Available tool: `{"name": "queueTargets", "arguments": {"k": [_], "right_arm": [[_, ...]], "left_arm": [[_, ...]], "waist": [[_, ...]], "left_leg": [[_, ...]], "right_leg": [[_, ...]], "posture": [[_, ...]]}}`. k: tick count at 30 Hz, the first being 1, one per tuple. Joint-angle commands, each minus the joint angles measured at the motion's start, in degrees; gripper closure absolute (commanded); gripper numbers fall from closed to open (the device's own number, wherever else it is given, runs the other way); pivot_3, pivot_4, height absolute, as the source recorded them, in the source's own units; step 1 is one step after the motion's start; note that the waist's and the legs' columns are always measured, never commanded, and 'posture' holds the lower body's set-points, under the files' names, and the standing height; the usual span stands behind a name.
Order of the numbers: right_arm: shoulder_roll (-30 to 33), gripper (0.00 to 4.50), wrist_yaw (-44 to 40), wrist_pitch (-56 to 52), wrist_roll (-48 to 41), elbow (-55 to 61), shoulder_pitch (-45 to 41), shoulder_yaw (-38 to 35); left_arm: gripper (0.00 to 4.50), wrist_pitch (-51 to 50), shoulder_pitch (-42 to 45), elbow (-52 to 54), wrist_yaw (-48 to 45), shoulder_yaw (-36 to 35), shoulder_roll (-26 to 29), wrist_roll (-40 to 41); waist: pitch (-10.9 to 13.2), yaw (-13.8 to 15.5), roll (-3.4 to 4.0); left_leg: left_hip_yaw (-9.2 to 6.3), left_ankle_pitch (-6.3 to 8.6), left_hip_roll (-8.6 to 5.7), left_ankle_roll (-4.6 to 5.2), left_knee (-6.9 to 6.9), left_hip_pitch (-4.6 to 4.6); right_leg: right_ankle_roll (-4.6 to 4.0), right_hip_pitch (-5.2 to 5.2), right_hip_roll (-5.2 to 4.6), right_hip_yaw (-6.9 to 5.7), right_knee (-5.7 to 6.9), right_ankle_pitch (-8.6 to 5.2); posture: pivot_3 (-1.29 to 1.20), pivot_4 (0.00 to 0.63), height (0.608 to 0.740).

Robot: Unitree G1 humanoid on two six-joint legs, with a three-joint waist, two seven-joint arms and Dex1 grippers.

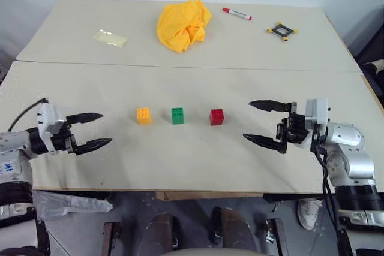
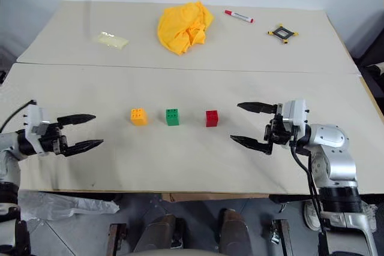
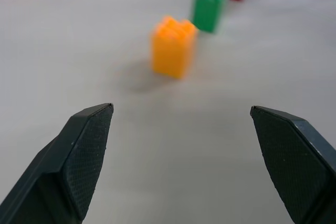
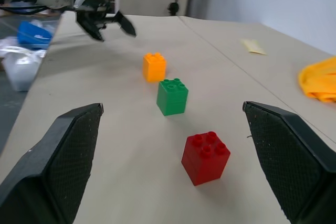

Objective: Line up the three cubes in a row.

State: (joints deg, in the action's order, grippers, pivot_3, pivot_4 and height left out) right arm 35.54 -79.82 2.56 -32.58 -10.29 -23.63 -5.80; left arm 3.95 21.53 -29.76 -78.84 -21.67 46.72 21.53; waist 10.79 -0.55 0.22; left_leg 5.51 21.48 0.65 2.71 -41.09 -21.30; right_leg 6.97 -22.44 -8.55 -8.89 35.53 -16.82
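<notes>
Evidently you had the orange block (image 1: 144,115), the green block (image 1: 177,115) and the red block (image 1: 216,116) standing in one straight, evenly spaced row near the front of the counter (image 1: 192,160), so the line-up looked done. Your left tool (image 1: 95,130) sat released beside the orange end, your right tool (image 1: 264,122) released beside the red end, each apart from the blocks. No container was there to hold anything.

Left hand (image 1: 96,130) agape, right hand (image 1: 257,122) agape, level
</notes>
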Motion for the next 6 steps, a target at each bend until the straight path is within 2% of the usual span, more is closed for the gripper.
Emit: {"name": "queueTargets", "arguments": {"k": [1, 6], "right_arm": [[0.48, 0.0, -4.36, 3.55, 1.57, -7.2, -4.56, -0.37], [-0.06, 0.0, -5.84, 6.15, 3.21, -12.6, -7.59, -0.4]], "left_arm": [[0.06, -2.4, -0.55, 5.23, 2.66, -0.7, 2.46, 1.21], [0.06, -1.56, 0.03, 4.24, 3.63, 0.32, 3.19, 0.68]], "waist": [[0.0, 0.23, 0.01], [0.04, 0.29, 0.1]], "left_leg": [[0.01, 0.0, -0.01, 0.0, 0.0, 0.0], [0.03, 0.0, -0.02, -0.01, 0.13, 0.0]], "right_leg": [[0.0, 0.0, -0.01, 0.01, 0.0, 0.0], [-0.01, -0.07, 0.01, -0.08, 0.01, 0.0]], "posture": [[0.0, 0.15, 0.74], [0.0, 0.15, 0.74]]}}
